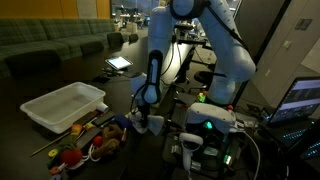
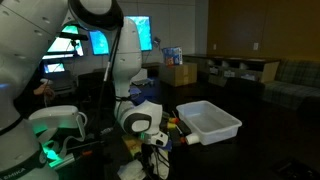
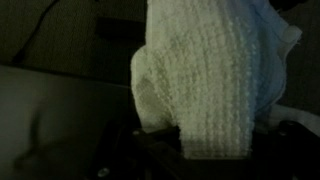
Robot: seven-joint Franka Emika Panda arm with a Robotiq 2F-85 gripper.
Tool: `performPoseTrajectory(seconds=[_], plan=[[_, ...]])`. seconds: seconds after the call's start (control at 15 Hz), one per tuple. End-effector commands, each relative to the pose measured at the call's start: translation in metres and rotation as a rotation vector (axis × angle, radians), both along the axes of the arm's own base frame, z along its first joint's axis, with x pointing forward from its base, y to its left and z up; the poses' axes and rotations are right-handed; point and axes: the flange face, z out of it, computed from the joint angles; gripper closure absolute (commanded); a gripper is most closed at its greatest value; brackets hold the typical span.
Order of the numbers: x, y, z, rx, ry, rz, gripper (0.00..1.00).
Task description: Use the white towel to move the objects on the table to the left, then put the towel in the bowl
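In a dim office, over a dark desk (image 1: 20,130), the white towel (image 3: 210,80) is gripped in closed jaws beside clustered small objects (image 1: 95,140); sweeping seems unfinished, the white bowl (image 1: 62,103) not yet filled.

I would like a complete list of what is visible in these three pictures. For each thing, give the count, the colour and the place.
white towel: one, white, fills the wrist view, at the gripper
bowl: one, white, rectangular, beside the arm
small objects: several, exact count unclear, red, yellow and orange, in front of the bowl
couch: one, green, background
monitors: several, lit blue, behind the arm
cardboard box: one, brown, background
laptop: one, lit screen, picture edge
robot arm: one, white, centre
gripper: one, dark, low near the objects, apparently shut on the towel
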Motion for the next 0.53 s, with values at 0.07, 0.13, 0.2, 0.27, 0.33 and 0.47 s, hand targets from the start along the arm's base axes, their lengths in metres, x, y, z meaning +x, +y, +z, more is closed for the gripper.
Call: performPoseTrajectory(seconds=[0.07, 0.13, 0.2, 0.27, 0.33, 0.47], plan=[[0.036, -0.003, 0.0, -0.095, -0.075, -0.028, 0.91], [0.044, -0.007, 0.001, -0.117, -0.09, -0.032, 0.91], [0.053, -0.011, 0.005, -0.136, -0.105, -0.031, 0.91], [0.06, -0.013, 0.005, -0.149, -0.118, -0.035, 0.91], [0.067, -0.014, 0.005, -0.156, -0.124, -0.032, 0.91], [0.076, -0.006, 0.006, -0.161, -0.136, -0.006, 0.91]])
